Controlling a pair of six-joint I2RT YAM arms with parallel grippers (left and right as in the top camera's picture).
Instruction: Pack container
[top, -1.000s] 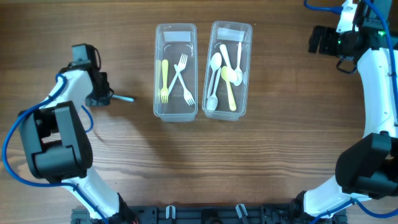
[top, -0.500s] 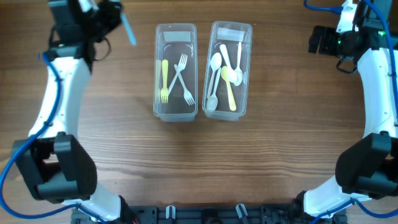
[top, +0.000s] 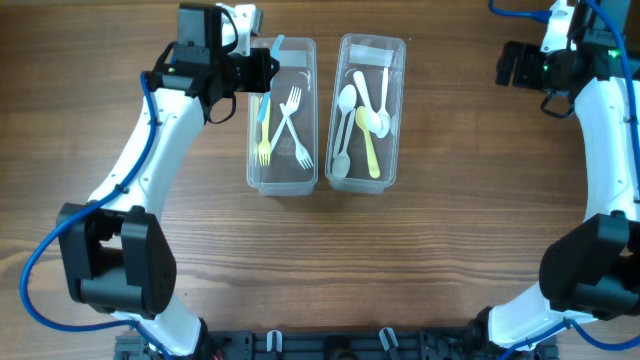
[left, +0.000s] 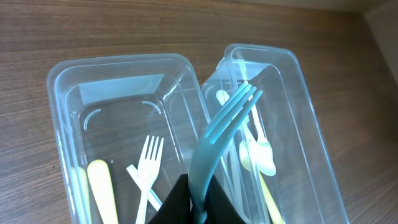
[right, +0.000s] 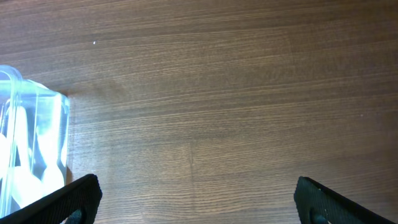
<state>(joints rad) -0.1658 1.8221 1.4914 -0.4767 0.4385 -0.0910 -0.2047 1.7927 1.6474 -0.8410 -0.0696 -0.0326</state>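
Now two clear, thin-walled plastic tubs with rounded corners sit side by side on the wood-grain table (top: 300, 260). The left container (top: 283, 188) holds three forks: one yellow fork (top: 264, 130) and two crossed white forks (top: 291, 125). The right container (top: 362, 187) holds white and yellow spoons (top: 362, 120), too overlapped to count. The left gripper (left: 198, 199) pinches the handle of one smooth blue fork (left: 217, 134) over the left container's far end. The right gripper (right: 196, 199) is spread wide and empty.

Your overhead looks straight down on the surface (top: 320, 260). Both wrist views (close, angled down) share the spoon container (right: 53, 118).
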